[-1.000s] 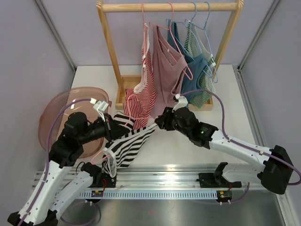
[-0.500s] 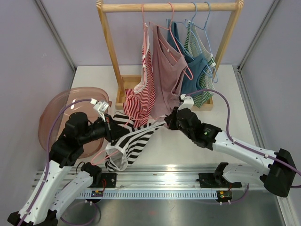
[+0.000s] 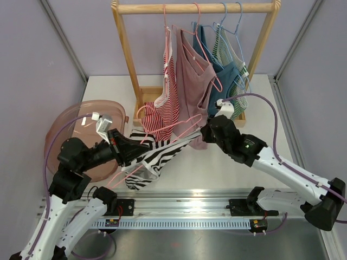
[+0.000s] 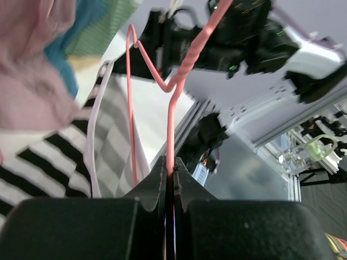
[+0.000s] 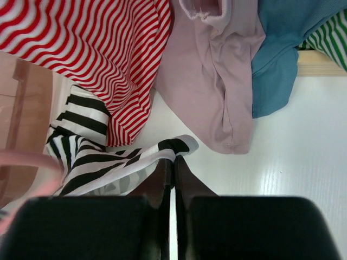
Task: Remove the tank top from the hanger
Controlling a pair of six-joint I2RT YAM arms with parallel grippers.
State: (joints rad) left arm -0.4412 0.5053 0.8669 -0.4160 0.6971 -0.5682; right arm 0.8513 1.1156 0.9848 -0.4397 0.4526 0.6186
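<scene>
Now striped tank top [image 3: 161,153] stretched taut, seemingly part-off hanger [image 4: 169,124]; left claw [image 4: 171,174] clamps hanger, right claw [image 5: 173,164] pinches it.

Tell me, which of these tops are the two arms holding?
The black-and-white striped tank top, low over the table: the right jaws pinch its shoulder strap, the left jaws clamp its pink hanger. The other tops hang from the wooden rail.

The top view looks down from behind the arm bases [image 3: 116,207]. The left wrist view peers close along the hanger [image 4: 169,130] toward the right arm [image 4: 249,38]. The right wrist view looks down on the tank top [image 5: 103,165], which all 3 share.
</scene>
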